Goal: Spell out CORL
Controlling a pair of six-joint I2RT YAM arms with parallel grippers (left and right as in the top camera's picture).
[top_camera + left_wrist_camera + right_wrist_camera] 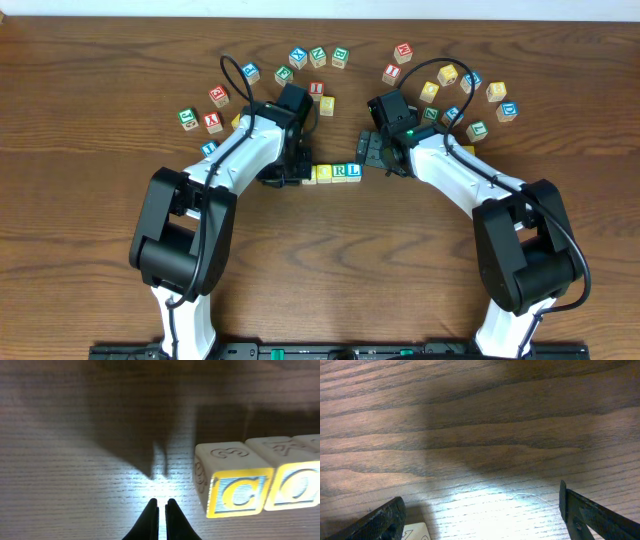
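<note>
CORL row (333,172) lies at the middle of the bench (320,270), four cubes side by side and touching, between the two end effectors. The bench is dark wood grain, and both arms reach in from the near edge, the left arm (215,175) and the right arm (470,180). The left end effector (161,506) sits low at the row's left end, its fingers pressed together on nothing, just beside the first cube and apart from it. The right end effector (480,517) hovers near the row's right end, a little to the far side. Its fingers (592,515) are spread wide with bare wood between them, and a pale cube corner (415,530) shows at the lower edge by one finger. Loose cubes (318,56) lie scattered in an arc on the far side, well apart from the row. In the row, the C cube (235,487) and O cube (295,485) carry letters in yellow frames. After them come the green R cube (340,171) and the blue L cube (354,170).
</note>
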